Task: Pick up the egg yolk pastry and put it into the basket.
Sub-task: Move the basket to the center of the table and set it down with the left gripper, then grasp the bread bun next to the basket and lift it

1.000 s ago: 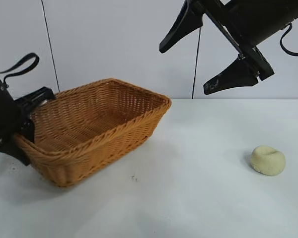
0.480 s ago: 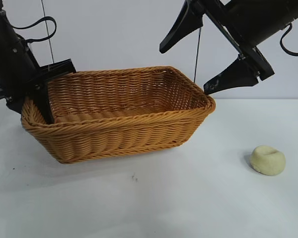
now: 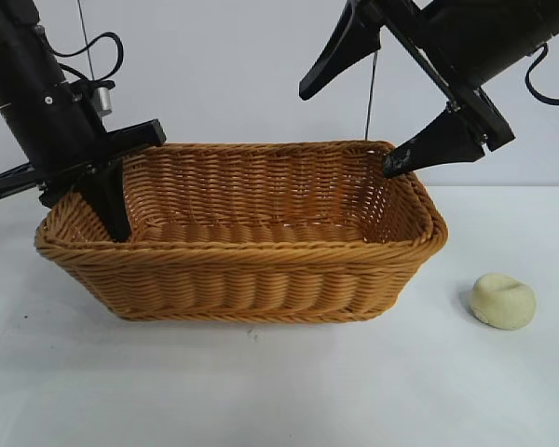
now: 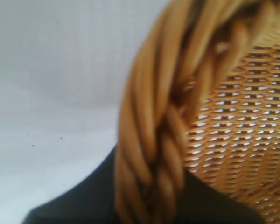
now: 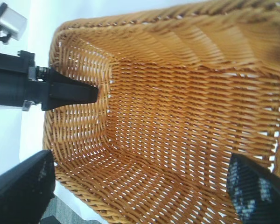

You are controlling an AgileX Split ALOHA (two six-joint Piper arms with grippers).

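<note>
pastry [image 3: 503, 301] sits alone on the worktop [image 3: 354, 391], untouched, dimple up, just off the basket's right end. nothing near it.

basket [image 3: 242, 270] is long side toward the camera, empty inside per the right wrist view. left tool [image 3: 107, 200] is clamped on the rim at the basket's left end: one finger runs down the inner wall, and the left wrist view shows the braided rim [image 4: 154, 154] pinched right at the lens. looks like the basket is held up off the worktop by the left tool.

right tool [image 3: 349, 126] hangs above the basket's right-rear corner, fingers spread wide, holding nothing. its lower fingertip [image 3: 396, 166] looks close to the rim in the exterior view; can't tell if it touches.

judgement: pick not started. basket placement is the step in hand.

risks from here:
- right tool has to clear the rim to reach the pastry. a straight drop clips the wicker and shoves the basket against the left grip.
- pastry is a small, smooth dome. an off-centre close could squirt it sideways, and a hard squeeze would likely dent it.
- left grip is on one end only. any pull or twist tips or drags the basket, possibly into the pastry, since the gap is small.
- a release from too high risks a bounce on the sloped wall.
</note>
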